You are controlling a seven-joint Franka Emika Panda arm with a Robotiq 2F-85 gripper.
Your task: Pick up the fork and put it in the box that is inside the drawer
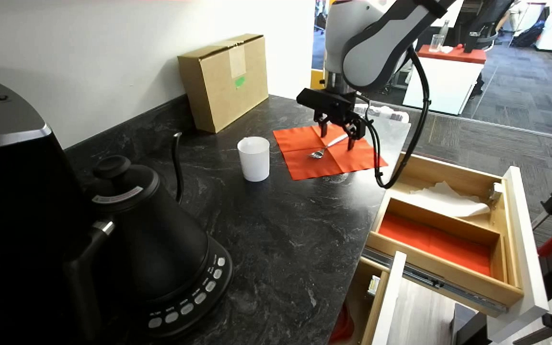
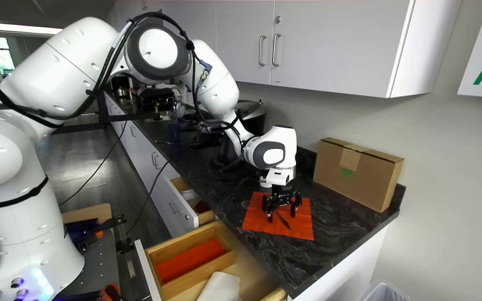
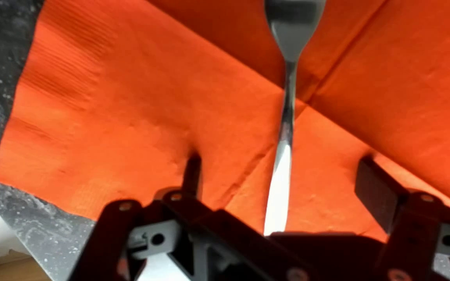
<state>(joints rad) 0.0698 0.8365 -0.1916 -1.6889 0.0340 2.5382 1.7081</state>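
Observation:
The silver fork (image 3: 287, 117) lies on an orange napkin (image 3: 131, 97); its tined end runs off the top of the wrist view. It also shows in both exterior views (image 1: 317, 154) (image 2: 284, 221). My gripper (image 3: 280, 160) is open, its fingers low over the napkin on either side of the fork's handle, apart from it. The gripper shows in both exterior views (image 1: 337, 140) (image 2: 281, 216). The light-wood box (image 1: 448, 221) with a red bottom sits inside the pulled-out drawer (image 1: 525, 230). Box (image 2: 199, 271) and drawer (image 2: 145, 267) are below the counter's edge.
White paper (image 1: 448, 200) lies in the drawer beside the box. A white cup (image 1: 254, 160) stands near the napkin. A cardboard box (image 1: 233, 81) stands against the wall. A black kettle (image 1: 151, 239) is on the counter. A lower drawer (image 1: 386, 306) is partly open.

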